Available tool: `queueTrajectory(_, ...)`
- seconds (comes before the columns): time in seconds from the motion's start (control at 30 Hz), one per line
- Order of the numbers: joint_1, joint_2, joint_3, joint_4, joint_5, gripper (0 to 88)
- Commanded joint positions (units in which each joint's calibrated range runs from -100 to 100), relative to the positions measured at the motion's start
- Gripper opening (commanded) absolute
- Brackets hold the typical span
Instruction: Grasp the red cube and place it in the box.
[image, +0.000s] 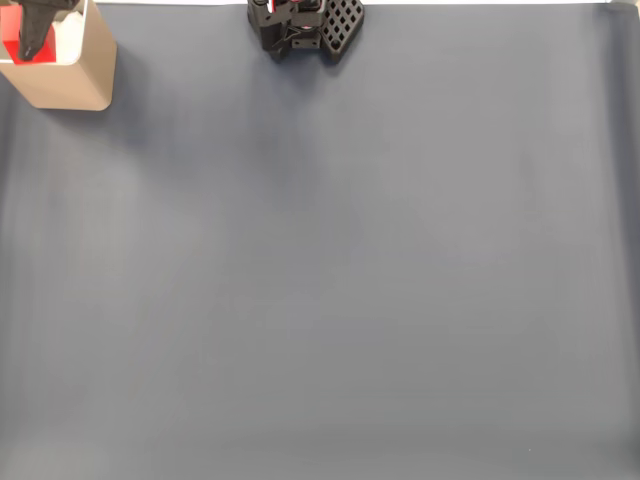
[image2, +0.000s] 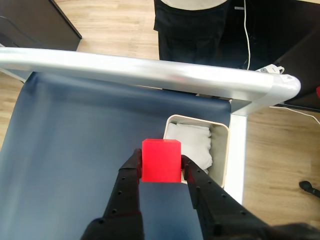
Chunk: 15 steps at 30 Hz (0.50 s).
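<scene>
Red cube (image2: 160, 161), bright, matte, claw-held (image2: 161, 167)

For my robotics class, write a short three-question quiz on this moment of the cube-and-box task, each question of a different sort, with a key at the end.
1. True or false: in the wrist view the gripper is shut on the red cube.
2. Multiple choice: in the fixed view, the box stands at
A. the top left corner
B. the middle of the mat
C. the bottom right corner
3. Fill the gap: in the wrist view, the padding inside the box is ____ in colour.

Key
1. True: both fingers press the cube's sides, and it is held above the mat, near the box's rim.
2. A
3. white
</scene>
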Motion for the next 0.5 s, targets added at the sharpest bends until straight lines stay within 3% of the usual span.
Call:
queueTrajectory(0.0,1.9,-0.2,-2.7,-1.4,-0.5,0.0)
queueTrajectory(0.47,7.0,-0.6,-2.0,-1.6,-0.5,0.0)
